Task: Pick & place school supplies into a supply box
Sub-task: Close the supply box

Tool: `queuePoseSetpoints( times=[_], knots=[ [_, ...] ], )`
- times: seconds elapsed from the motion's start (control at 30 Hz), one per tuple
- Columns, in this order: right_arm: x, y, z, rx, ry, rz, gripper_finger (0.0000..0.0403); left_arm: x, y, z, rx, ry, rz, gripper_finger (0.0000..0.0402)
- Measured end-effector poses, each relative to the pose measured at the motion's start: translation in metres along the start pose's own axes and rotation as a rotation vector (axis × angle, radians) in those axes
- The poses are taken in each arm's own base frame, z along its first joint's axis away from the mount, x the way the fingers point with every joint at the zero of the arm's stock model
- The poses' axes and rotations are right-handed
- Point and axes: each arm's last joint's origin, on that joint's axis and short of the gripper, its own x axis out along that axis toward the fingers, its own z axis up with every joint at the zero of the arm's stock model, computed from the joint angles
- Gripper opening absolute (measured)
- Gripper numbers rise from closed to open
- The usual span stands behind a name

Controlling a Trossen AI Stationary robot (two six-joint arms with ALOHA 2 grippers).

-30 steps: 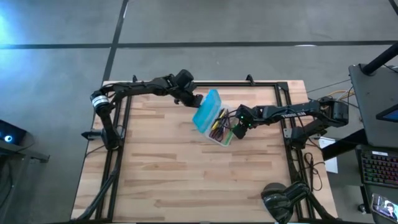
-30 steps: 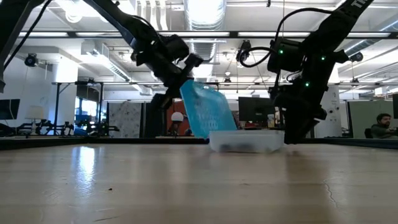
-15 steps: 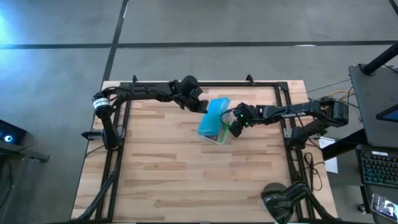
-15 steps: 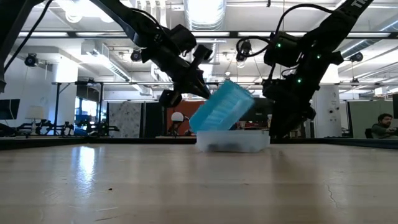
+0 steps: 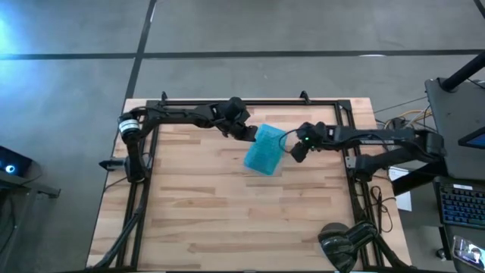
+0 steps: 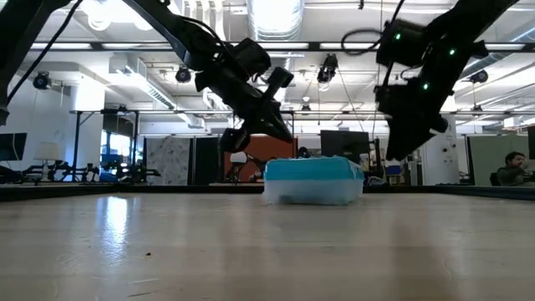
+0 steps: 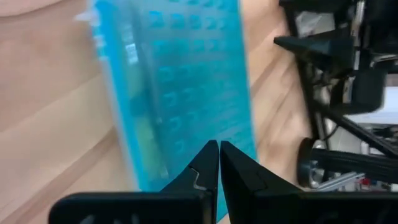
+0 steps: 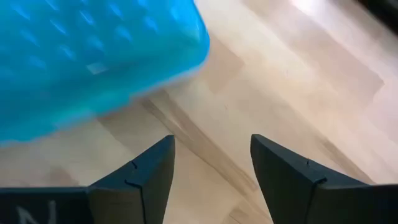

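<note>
Supply box (image 5: 265,149), teal lid down, lay closed mid-tabletop (image 5: 204,212) between both arms, left tool (image 5: 251,135) clenched empty at its rim, right tool (image 5: 297,150) released just beside it.

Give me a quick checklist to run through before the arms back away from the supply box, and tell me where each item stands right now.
1. Teal lid down flat on the supply box: ok, the low view shows it level over the clear half.
2. Latch fully snapped: cannot tell.
3. Supplies all inside: cannot tell, the lid hides them; none lie loose on the table.
4. Left gripper free of the box: ok, its shut fingers hover just above the lid's edge.
5. Right gripper free: ok, open, beside the box and holding nothing.
6. Box resting squarely on the table: ok.
</note>
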Motion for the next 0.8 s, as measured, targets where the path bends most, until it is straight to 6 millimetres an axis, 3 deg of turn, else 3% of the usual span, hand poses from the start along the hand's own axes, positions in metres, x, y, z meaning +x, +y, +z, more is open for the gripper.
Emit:
queuePoseSetpoints(
  times=[0.13, 0.27, 0.43, 0.63, 0.8],
  knots=[
    [-0.006, -0.005, -0.001, 0.125, 0.025, 0.151, 0.0201, 0.010, -0.009, 0.001, 0.007, -0.070, -0.054, 0.0000],
    [0.006, -0.009, -0.010, 0.280, 0.134, 0.265, 0.0201, 0.027, -0.010, 0.002, -0.013, -0.108, -0.072, 0.0000],
    [0.023, -0.004, -0.017, 0.419, 0.125, 0.407, 0.0201, 0.053, -0.006, -0.001, 0.008, -0.043, -0.011, 0.0000],
    [0.034, -0.001, -0.016, 0.503, 0.108, 0.429, 0.0201, 0.069, -0.009, 0.000, 0.076, 0.053, 0.092, 0.0000],
    [0.048, 0.003, -0.017, 0.500, 0.142, 0.417, 0.0189, 0.069, -0.019, 0.004, 0.126, 0.040, 0.102, 0.0000]
  ],
)
